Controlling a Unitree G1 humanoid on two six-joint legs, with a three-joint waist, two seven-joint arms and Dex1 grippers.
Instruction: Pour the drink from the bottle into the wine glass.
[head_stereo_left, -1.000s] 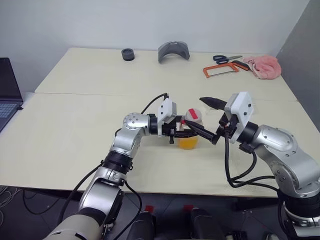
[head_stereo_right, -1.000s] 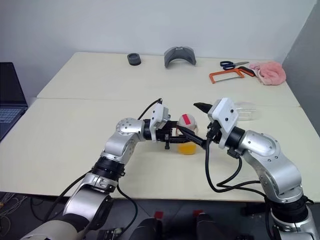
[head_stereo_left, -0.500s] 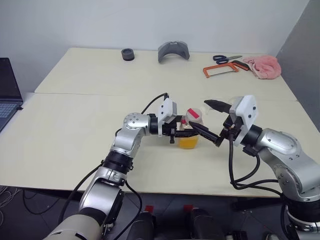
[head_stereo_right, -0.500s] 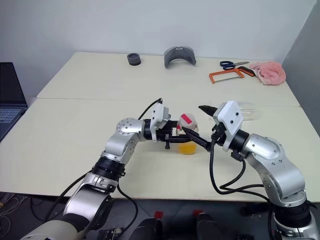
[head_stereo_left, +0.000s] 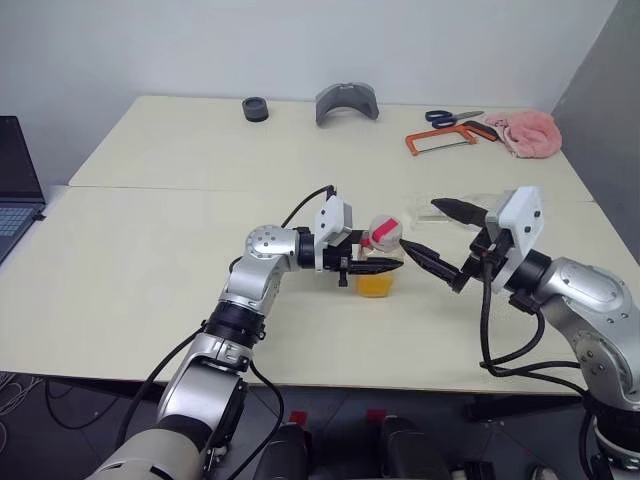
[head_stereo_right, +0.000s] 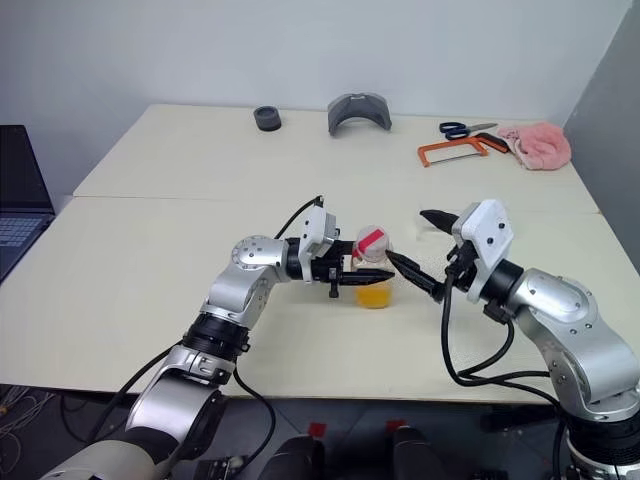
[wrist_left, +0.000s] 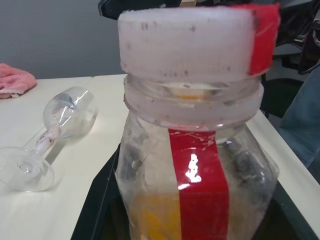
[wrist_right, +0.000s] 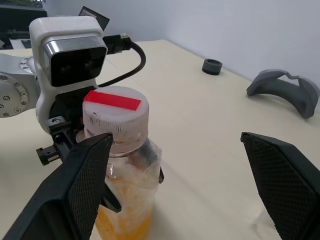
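The bottle (head_stereo_left: 377, 268) is small, clear plastic, with a red label strip, and stands upright near the table's front middle. The orange drink (head_stereo_left: 375, 287) fills its lower part. A white cap with a red strip (wrist_right: 114, 113) sits on its mouth. My left gripper (head_stereo_left: 384, 265) reaches in level from the left and is shut on the bottle's body. My right gripper (head_stereo_left: 419, 226) hangs open just right of the bottle, with its lower finger (wrist_right: 82, 187) close beside the cap and not touching it. The wine glass (wrist_left: 70, 111) lies on its side on the table beyond the bottle.
A laptop (head_stereo_left: 14, 190) sits at the left edge. Along the far table lie a black ring (head_stereo_left: 256, 108), a grey curved part (head_stereo_left: 347, 102), an orange hacksaw (head_stereo_left: 445, 140), blue scissors (head_stereo_left: 455, 117) and a pink cloth (head_stereo_left: 528, 130).
My right gripper has drawn back to the right, away from the bottle's cap, and has stayed open. The left gripper and the bottle have kept still.
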